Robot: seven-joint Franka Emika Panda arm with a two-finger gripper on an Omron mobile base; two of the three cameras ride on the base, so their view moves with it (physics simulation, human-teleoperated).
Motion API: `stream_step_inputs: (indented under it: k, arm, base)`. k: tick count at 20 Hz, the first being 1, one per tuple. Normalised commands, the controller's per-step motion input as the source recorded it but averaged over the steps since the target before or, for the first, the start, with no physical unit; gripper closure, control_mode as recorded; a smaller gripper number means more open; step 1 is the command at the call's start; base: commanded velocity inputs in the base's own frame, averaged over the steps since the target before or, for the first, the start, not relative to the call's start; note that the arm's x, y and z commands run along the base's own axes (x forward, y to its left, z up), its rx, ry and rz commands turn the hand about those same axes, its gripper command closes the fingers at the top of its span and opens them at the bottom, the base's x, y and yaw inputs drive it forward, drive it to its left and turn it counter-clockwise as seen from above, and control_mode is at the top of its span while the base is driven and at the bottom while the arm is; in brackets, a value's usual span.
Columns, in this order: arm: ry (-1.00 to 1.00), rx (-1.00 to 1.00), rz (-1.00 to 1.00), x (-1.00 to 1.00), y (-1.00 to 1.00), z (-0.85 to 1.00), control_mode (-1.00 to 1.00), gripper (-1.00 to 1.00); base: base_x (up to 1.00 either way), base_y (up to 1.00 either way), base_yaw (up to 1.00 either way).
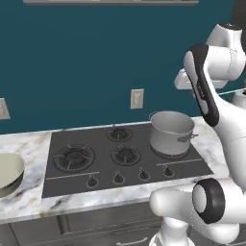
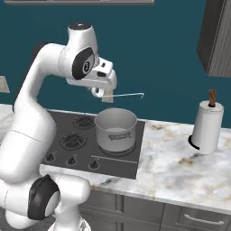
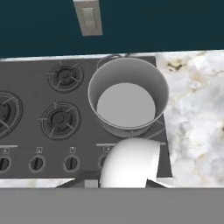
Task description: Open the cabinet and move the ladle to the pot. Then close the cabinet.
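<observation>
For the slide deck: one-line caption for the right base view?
Gripper holds the ladle level above the pot on the stove.

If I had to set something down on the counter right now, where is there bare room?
The widest free patch is the marble counter between the cooktop and the white paper towel holder. A smaller patch lies between the cooktop and the olive bowl. It is crowded around the steel pot, under the gripper.
</observation>
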Motion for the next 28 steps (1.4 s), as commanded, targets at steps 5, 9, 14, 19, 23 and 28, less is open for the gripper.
stream_step_inputs:
  k: [5,9,14,19,23,28]
  arm:
    - [0.21,0.0,0.0,0.97,-0.02,-0.58,-1.0,1.0]
    - [0.21,0.0,0.0,0.78,-0.08,-0.62,-1.0,1.0]
    - [0.22,0.0,0.0,0.81,-0.15,-0.68,-1.0,1.0]
    - [0.2,0.0,0.0,0.35,-0.05,-0.63,-1.0,1.0]
    - [0.17,0.01,0.0,0.26,-0.15,-0.55,-1.0,1.0]
    - [0.14,0.04,0.0,0.04,-0.15,-0.49,-1.0,1.0]
  base:
    - [0.0,0.0,0.0]
    - [0.0,0.0,0.0]
    - [0.0,0.0,0.0]
    - [0.0,0.0,0.0]
    - [0.0,0.0,0.0]
    - [0.0,0.0,0.0]
